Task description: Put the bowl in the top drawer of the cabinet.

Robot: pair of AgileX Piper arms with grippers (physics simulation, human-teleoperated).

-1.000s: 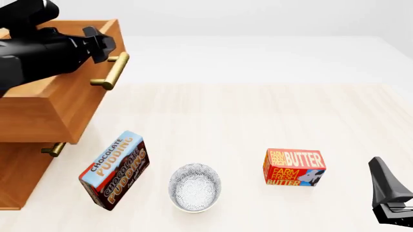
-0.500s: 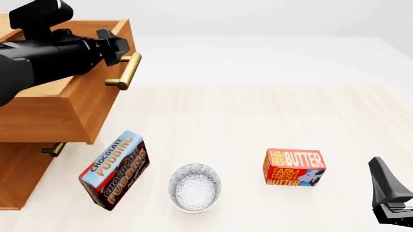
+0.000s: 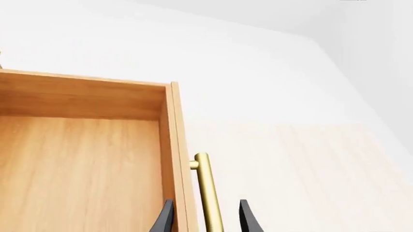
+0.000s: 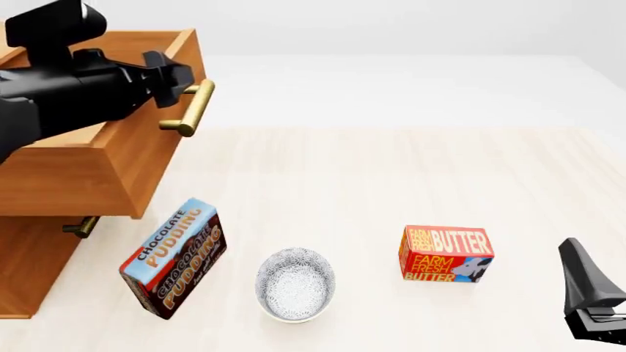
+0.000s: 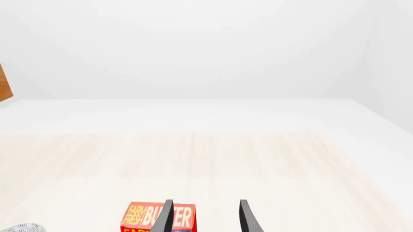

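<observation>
One bowl (image 4: 295,284) sits on the table (image 4: 391,183) near its front edge, between one chocolate pudding box (image 4: 174,257) and one butter box (image 4: 446,254), touching neither. One cabinet (image 4: 39,249) stands at the left with two drawers: the top drawer (image 4: 108,165) juts out over the table, while only the brass handle (image 4: 81,226) of the lower one peeks out beneath it.

The left end effector (image 4: 174,75) is at the top drawer's handle (image 4: 192,108). The left wrist view alone shows the drawer's bare wooden interior and the fingers (image 3: 162,220) spread apart, straddling the drawer front and handle bar without clamping them. The right end effector (image 4: 588,297) rests at the table's near right corner; its wrist view shows the fingers (image 5: 246,217) apart, the butter box beyond them.
</observation>
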